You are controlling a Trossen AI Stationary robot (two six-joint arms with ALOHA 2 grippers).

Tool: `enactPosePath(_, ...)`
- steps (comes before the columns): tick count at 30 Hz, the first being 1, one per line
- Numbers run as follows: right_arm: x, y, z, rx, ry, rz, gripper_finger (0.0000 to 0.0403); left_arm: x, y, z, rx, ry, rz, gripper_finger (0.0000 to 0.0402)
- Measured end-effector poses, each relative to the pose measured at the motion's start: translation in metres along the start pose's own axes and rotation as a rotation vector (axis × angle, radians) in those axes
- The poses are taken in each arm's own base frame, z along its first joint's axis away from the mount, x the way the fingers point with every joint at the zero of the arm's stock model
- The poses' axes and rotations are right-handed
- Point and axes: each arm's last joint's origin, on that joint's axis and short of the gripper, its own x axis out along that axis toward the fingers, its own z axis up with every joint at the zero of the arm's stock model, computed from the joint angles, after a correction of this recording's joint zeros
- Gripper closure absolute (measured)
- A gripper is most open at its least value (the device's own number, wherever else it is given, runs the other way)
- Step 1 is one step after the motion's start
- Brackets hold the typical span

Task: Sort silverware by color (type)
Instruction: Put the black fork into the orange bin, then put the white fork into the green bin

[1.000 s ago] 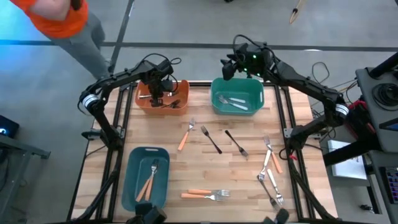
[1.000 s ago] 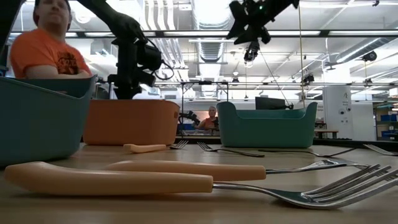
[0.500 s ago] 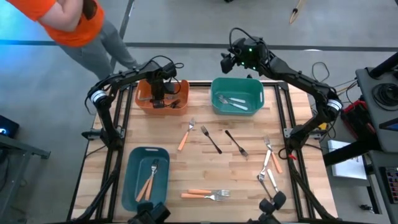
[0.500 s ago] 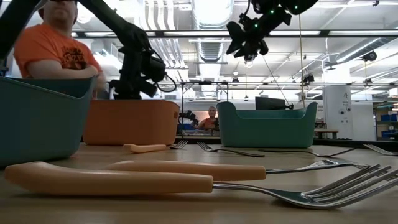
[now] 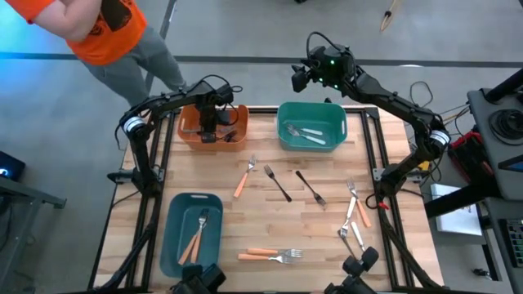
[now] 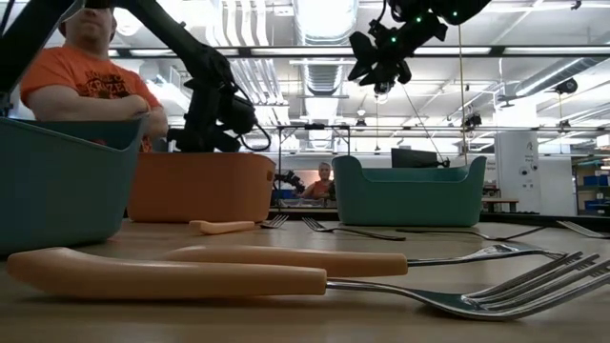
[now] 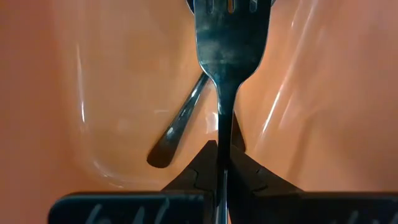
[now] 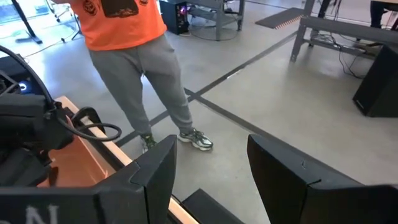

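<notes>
Left gripper (image 7: 221,163) hung over orange bin (image 5: 189,122), fingers clamped on handle of black fork (image 7: 228,50), held roughly level over bin; second black piece (image 7: 180,123) lay on bin floor beneath; I judged best to lower, then release low so fork wouldn't bounce out; right gripper (image 8: 208,163) stood apart, empty, beyond teal bin, away from orange bin.

left gripper (image 7: 222,163): jaws clamped | right gripper (image 8: 208,168): raised, jaws apart
</notes>
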Motion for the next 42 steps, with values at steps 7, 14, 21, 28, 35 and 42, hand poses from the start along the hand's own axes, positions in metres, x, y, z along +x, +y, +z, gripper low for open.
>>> enactPosePath(7,0.0000,0.0000,-0.0010,-0.008,0.010,0.000,0.0216,0.0008,0.0022,0.0029,0.001,-0.024,0.019,0.0401)
enactPosePath(14,0.0001,0.0000,-0.0025,-0.008,0.023,-0.001,0.0216,0.0008,0.0039,0.0045,-0.002,-0.043,0.034,0.0401)
enactPosePath(21,0.0001,0.0001,-0.0031,-0.011,0.030,0.000,0.0216,0.0009,0.0038,0.0045,-0.001,-0.043,0.033,0.0401)
enactPosePath(28,0.0000,0.0001,-0.0045,-0.028,0.043,-0.001,0.0216,0.0011,0.0039,0.0046,-0.006,-0.045,0.034,0.0401)
enactPosePath(35,0.0000,0.0001,-0.0044,-0.041,0.043,0.000,0.0216,0.0011,0.0040,0.0048,-0.006,-0.047,0.035,0.0383)
enactPosePath(42,0.0000,0.0001,-0.0044,-0.046,0.043,0.000,0.0216,0.0011,0.0040,0.0048,-0.009,-0.048,0.034,0.0363)
